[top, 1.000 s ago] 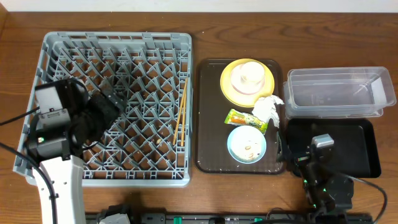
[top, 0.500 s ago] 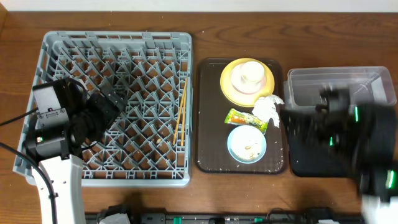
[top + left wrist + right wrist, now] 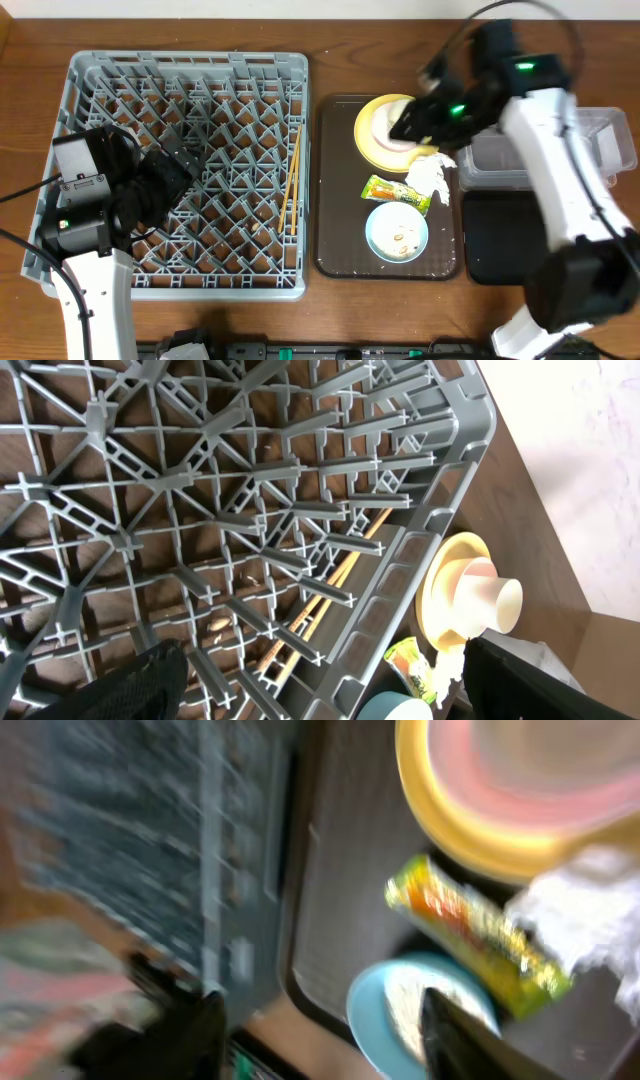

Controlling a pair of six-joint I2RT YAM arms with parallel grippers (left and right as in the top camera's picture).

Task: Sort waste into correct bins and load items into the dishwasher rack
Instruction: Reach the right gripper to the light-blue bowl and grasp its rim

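The grey dishwasher rack (image 3: 120, 90) fills the left, with the chopsticks (image 3: 292, 180) lying along its right side. My left gripper (image 3: 165, 175) hangs open and empty over the rack (image 3: 200, 510). On the brown tray (image 3: 335, 200) stand the yellow plate (image 3: 368, 140) with a white cup (image 3: 490, 600) stacked on it, the green-and-orange wrapper (image 3: 396, 192), the crumpled tissue (image 3: 432, 175) and the light blue bowl (image 3: 396, 232) holding grains and crumbs. My right gripper (image 3: 415, 120) is open and empty above the plate's right side. Its own view is blurred and shows the plate (image 3: 470, 830), wrapper (image 3: 470, 935) and bowl (image 3: 400, 1010).
The clear tub (image 3: 600, 150) stands at the right, partly behind my right arm. The black tray (image 3: 500, 240) lies in front of it. Bare wooden table shows along the back and front edges.
My right arm has swung from the front right near the black tray up and left to above the yellow plate. The left arm has not moved.
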